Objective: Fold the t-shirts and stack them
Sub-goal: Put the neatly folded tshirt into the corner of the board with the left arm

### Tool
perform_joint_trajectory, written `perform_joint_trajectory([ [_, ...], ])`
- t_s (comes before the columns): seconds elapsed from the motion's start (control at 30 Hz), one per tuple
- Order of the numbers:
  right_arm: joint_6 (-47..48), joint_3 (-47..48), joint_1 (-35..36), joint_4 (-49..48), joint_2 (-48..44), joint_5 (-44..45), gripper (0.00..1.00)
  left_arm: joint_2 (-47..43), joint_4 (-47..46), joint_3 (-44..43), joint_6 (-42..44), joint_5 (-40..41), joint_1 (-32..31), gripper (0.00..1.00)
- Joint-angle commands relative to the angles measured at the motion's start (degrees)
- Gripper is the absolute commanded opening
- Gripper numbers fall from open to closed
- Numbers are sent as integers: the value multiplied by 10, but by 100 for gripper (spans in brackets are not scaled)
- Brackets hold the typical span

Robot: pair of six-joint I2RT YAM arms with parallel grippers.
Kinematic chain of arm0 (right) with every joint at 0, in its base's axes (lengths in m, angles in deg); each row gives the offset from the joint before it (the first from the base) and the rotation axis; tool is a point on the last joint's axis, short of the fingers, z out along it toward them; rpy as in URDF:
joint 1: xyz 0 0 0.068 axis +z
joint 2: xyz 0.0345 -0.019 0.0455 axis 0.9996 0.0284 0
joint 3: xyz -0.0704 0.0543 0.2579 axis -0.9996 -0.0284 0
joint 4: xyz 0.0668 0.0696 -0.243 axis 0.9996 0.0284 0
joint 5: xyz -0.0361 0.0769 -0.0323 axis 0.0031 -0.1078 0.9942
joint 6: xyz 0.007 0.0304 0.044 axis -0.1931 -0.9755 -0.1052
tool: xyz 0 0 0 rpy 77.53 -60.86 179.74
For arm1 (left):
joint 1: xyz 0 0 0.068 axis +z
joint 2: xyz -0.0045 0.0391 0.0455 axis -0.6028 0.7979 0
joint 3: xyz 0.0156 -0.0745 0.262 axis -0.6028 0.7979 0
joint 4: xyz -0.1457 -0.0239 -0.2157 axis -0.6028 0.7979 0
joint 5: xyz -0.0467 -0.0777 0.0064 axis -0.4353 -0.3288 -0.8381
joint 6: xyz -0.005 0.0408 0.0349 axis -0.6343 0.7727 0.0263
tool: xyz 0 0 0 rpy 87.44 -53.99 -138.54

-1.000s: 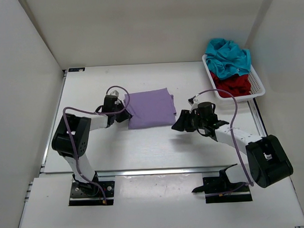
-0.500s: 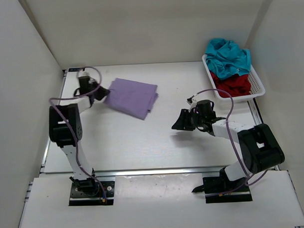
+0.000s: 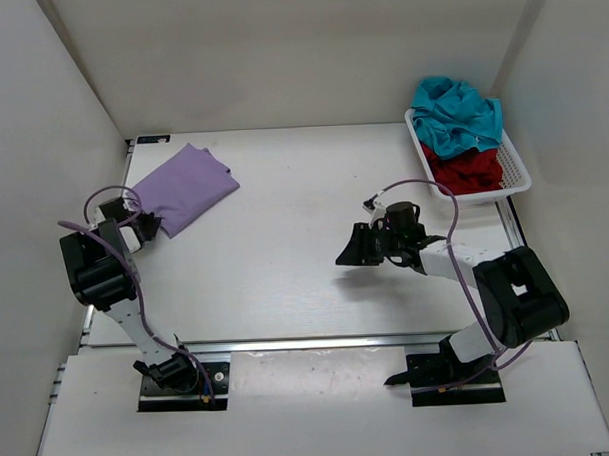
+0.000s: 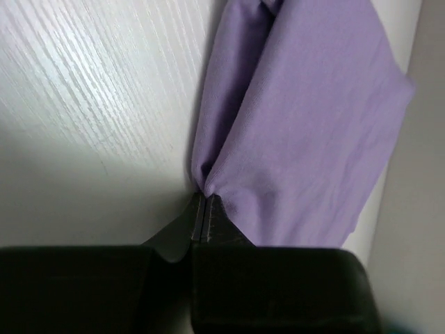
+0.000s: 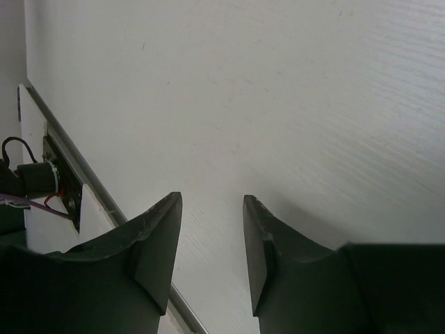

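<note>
The left claw (image 4: 201,212) is pinched tight on a corner of the folded lavender t-shirt (image 3: 181,185), which lies at the far-left corner of the tabletop (image 3: 286,279). The right claw (image 5: 208,236) hangs over bare tabletop at mid-right, jaws parted and empty. The teal t-shirt (image 3: 459,113) and dark red t-shirt (image 3: 465,170) are heaped in the white mesh basket (image 3: 486,193) at far right.

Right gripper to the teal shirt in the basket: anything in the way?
Nothing visible. Only bare table lies between the right gripper and the white mesh basket. The teal t-shirt is heaped on top, above the rim, over the dark red t-shirt. The gripper is open, empty and points away from the basket.
</note>
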Motion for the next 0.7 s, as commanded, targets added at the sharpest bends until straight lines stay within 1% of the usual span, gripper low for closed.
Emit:
perform_joint_trajectory([
  [0.0,11,10,14,-8,-6,-2,39,14,-55,15,-88,42,-16,0],
  [0.03,12,20,15,1,-2,3,39,36,-48,-7,-91,34,-24,0],
  [0.07,16,27,16,12,2,5,40,52,-22,-31,-91,22,-28,0],
  [0.1,18,31,18,17,9,-2,39,50,-13,-35,-91,18,-24,1],
  [0.13,21,36,22,20,10,-4,40,40,-26,-30,-83,11,-22,8],
  [0.17,21,38,22,15,13,-5,41,13,-30,-16,-75,25,-24,21],
  [0.2,19,39,23,10,11,-4,42,-20,-23,-1,-52,53,-25,30],
  [0.23,17,38,24,5,13,-4,43,-36,-11,1,-26,63,-23,42],
  [0.27,14,36,25,-1,14,-7,43,-70,-9,20,-3,77,-21,49],
  [0.3,15,32,30,-4,9,-12,44,-100,-7,30,3,79,-19,56],
  [0.33,18,31,32,-4,11,-11,45,-115,-6,38,4,79,-17,57],
  [0.37,18,37,40,-1,8,-11,45,-144,-5,55,5,87,-21,54],
  [0.4,19,36,42,0,4,-9,46,-173,-4,66,10,101,-29,37],
  [0.43,16,30,47,0,1,-7,45,-202,1,72,24,121,-46,26],
  [0.47,16,28,48,-2,-2,-7,45,-211,4,73,34,133,-63,11],
  [0.5,13,27,49,-11,-5,-3,43,-226,8,66,63,157,-104,4],
  [0.53,7,23,48,-15,-9,1,41,-224,29,46,93,179,-148,0],
  [0.57,8,20,49,-12,-15,-3,36,-218,54,35,105,186,-171,0],
  [0.6,5,12,46,-16,-20,-1,31,-203,62,15,101,194,-212,0],
  [0.63,5,11,42,-16,-29,-2,29,-175,82,-12,100,189,-249,0],
  [0.67,5,10,42,-15,-33,-2,26,-162,97,-23,86,176,-261,0],
])
